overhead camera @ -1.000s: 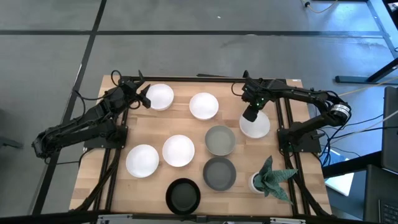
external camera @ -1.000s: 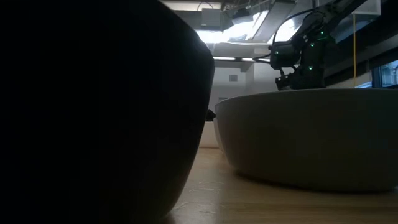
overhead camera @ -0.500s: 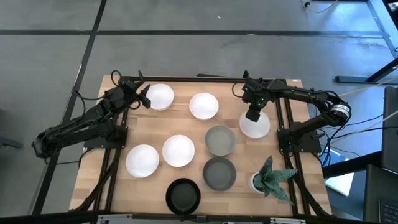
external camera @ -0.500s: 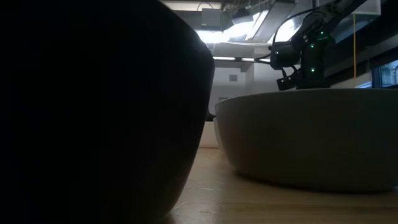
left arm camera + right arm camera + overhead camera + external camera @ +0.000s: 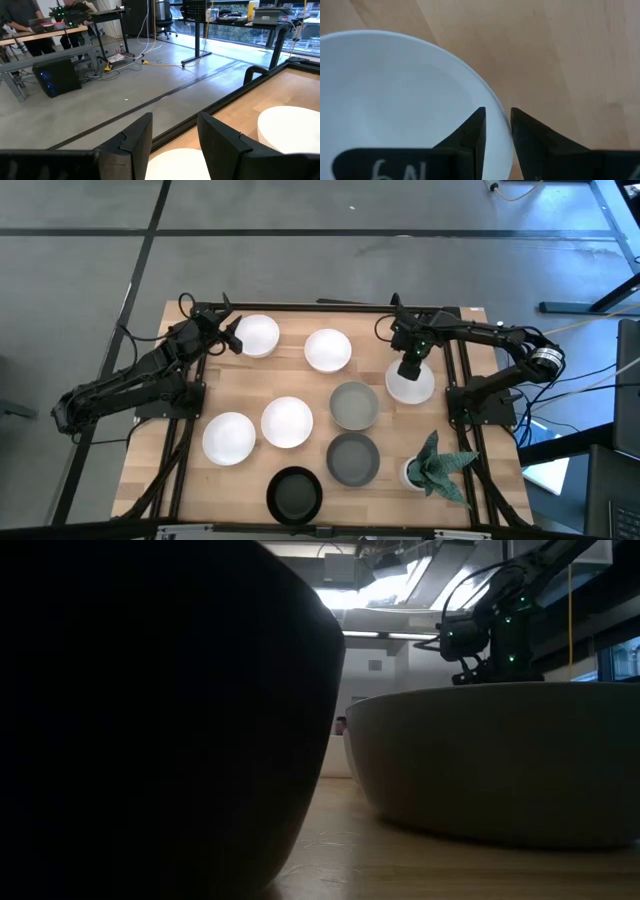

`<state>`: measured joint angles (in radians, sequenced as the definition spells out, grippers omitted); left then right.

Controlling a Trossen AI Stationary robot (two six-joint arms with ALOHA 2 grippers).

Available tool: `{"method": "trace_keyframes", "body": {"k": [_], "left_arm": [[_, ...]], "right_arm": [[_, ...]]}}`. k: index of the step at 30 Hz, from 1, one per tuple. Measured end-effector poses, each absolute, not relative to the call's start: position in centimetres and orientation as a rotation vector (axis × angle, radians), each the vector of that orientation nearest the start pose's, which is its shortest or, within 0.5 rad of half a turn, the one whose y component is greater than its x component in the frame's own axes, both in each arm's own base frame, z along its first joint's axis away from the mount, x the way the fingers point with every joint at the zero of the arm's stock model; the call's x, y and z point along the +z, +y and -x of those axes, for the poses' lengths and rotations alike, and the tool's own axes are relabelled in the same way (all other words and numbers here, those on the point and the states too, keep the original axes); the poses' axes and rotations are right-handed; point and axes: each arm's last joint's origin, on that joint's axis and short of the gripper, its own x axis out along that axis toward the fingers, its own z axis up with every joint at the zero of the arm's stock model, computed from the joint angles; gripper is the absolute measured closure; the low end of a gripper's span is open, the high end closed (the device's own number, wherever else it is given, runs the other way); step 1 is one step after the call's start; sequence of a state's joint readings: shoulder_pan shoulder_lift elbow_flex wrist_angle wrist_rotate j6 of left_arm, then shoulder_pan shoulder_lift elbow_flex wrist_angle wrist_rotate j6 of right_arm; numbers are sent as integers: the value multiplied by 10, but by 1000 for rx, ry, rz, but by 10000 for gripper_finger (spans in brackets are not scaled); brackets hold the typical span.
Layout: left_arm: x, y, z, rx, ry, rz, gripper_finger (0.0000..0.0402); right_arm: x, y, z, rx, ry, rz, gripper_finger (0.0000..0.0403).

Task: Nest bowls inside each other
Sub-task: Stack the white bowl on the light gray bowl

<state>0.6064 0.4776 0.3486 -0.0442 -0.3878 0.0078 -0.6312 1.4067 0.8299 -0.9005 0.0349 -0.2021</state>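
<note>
From above the light is even and soft, and the desk and the white bowls read cleanly with only faint shadows under them; the bowl at three o'clock shows no glare. The table-level picture is dim and heavily backlit: a black bowl at nine o'clock is a featureless dark mass, a grey bowl sits soft and out of focus, and ceiling lights at twelve o'clock blow out. The right wrist picture is bright and flat; its pincer is a blurred silhouette.
</note>
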Motion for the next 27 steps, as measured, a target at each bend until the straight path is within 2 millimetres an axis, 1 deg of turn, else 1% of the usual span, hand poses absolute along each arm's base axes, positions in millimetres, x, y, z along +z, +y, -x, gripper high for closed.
{"method": "trace_keyframes", "body": {"k": [4, 10, 15, 21, 24, 27], "left_arm": [[236, 83, -100, 991, 183, 13, 250], [237, 83, -100, 991, 183, 13, 250], [237, 83, -100, 991, 183, 13, 250], [237, 83, -100, 991, 181, 17, 250], [236, 83, -100, 991, 180, 20, 250], [237, 83, -100, 993, 170, 37, 250]], "right_arm": [[184, -133, -180, -397, 1469, -292, 334], [184, -133, -180, -396, 1465, -296, 392], [185, -133, -180, -417, 1461, -319, 389], [186, -133, -181, -431, 1458, -334, 397], [195, -136, -185, -436, 1442, -321, 399], [208, -140, -189, -443, 1427, -313, 399]]}}
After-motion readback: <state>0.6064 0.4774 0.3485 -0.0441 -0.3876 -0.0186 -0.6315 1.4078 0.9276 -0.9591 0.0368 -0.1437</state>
